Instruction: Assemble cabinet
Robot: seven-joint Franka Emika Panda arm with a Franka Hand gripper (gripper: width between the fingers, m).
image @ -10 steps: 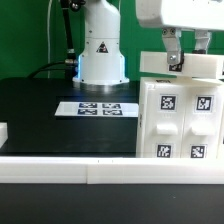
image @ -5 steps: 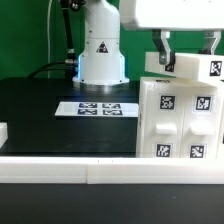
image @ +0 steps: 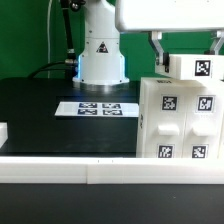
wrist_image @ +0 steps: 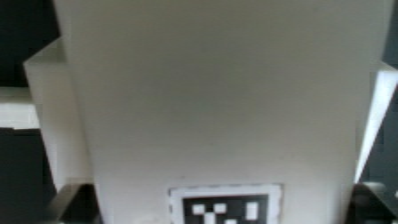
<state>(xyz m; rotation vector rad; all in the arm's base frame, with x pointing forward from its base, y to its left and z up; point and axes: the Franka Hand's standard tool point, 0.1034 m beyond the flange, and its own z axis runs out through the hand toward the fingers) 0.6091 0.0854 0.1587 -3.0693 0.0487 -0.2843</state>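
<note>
My gripper [image: 186,50] hangs over the cabinet [image: 180,118], which stands on the table [image: 40,110] at the exterior view's right, near the front rail. Fingers are pinched on a white tagged panel [image: 197,68] held on the cabinet top. The wrist cam is filled by that panel [wrist_image: 214,110]. Step, imo: fitting the top piece. Next: keep turning it on the box, same height, then let go. The marker board [image: 97,107] lies well apart.
</note>
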